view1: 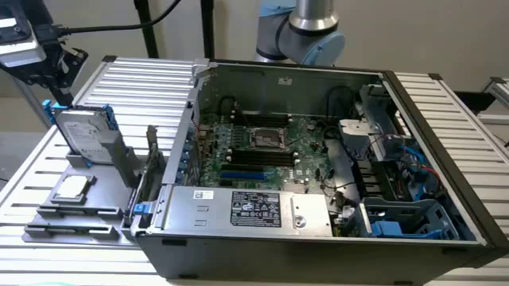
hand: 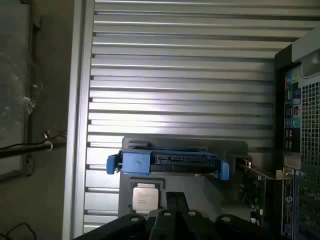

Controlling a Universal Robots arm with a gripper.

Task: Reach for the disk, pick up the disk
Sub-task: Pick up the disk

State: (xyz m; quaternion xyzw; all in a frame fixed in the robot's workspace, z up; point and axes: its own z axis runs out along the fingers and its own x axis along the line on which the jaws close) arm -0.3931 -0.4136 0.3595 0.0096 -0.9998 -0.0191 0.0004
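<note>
PC case [view1: 318, 262] sits nearest, lid off, w/ the power-supply box [view1: 254, 208] along its near wall. Disk [view1: 86, 136] is outside the case, at the exterior view's left. It stands on edge in a slot of the grey tray [view1: 75, 231] on the slatted table [view1: 143, 77], w/ a small chip [view1: 71, 187] lying flat in the tray just nearer. Wrist view has the disk [hand: 172, 161] edge-on: blue rails [hand: 135, 162] at both ends, black connector [hand: 180, 160] along the upward edge, chip [hand: 145, 196] close by.

Handling, as a judgement: metal body, so stiff & prob. heavy for its size. Flat faces are smooth and could slip under a light pinch. Likely shock-sensitive, so no knocks or drops. Rails are plastic & prob. flex, so a poor hold. Best bet is to pinch across the two broad faces, mid-length, just under the top edge, clear of the connector.

Gripper [view1: 62, 95] hangs over the disk's far-left top corner, near but apart from it. In the wrist view the gripper [hand: 176, 197] looks narrow, pads close together, nothing btwn them. Disk lies ahead of the tips, not btwn the jaws, which by the look are too narrow to straddle its thickness.
</note>
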